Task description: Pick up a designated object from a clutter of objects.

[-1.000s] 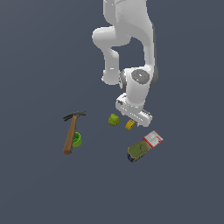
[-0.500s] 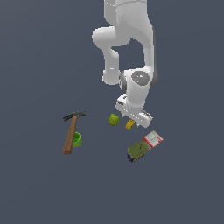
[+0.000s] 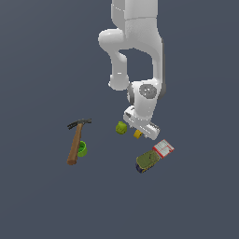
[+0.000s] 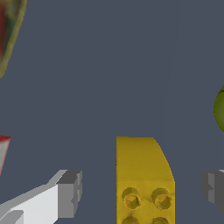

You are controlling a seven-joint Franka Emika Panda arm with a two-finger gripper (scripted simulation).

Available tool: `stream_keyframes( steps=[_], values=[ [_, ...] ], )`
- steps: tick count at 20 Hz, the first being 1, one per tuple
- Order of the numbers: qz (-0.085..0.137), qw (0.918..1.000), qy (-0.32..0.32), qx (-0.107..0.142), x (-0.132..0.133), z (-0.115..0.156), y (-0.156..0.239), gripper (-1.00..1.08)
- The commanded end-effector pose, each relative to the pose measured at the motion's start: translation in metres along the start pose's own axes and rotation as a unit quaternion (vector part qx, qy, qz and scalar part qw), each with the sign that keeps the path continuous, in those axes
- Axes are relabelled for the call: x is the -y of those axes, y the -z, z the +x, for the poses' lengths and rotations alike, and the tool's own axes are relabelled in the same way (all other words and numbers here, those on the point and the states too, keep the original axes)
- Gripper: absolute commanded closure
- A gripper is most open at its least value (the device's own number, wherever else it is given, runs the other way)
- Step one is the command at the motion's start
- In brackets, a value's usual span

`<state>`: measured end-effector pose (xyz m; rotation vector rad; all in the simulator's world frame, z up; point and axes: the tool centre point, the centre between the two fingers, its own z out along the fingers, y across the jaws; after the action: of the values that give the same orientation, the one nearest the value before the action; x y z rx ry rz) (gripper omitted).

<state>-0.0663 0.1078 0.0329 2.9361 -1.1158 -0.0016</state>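
The designated object (image 4: 144, 179) is a small yellow-orange block with round studs on one face. In the wrist view it lies between my two grey fingertips (image 4: 70, 192), with a gap on each side. My gripper (image 4: 142, 190) is open around it and touches nothing. In the exterior view the same block (image 3: 137, 134) peeks out just below the white hand (image 3: 141, 122), whose fingers are hidden behind it. The rest of the clutter of objects lies scattered around.
A yellow-green lump (image 3: 121, 128) sits close beside the block. A brown-handled hammer (image 3: 75, 142) and green cup (image 3: 82, 149) lie toward the exterior view's left. An olive tin can (image 3: 146, 161) and red-and-white box (image 3: 163, 148) lie toward its right.
The arm and hand have come down toward the block over the last second. The objects lie where they were.
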Motion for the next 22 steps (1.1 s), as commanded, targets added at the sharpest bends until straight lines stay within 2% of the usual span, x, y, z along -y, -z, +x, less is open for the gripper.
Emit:
stream_keyframes(
  steps=[1, 5, 6, 22],
  values=[
    [0.0, 1.0, 0.0, 0.0, 0.0001, 0.0002, -0.0071, -0.92],
    [0.0, 1.0, 0.0, 0.0, 0.0003, 0.0001, -0.0111, -0.92],
    [0.0, 1.0, 0.0, 0.0, 0.0003, 0.0001, -0.0111, 1.08],
    [0.001, 1.0, 0.0, 0.0, 0.0019, -0.0007, -0.002, 1.08]
  ],
)
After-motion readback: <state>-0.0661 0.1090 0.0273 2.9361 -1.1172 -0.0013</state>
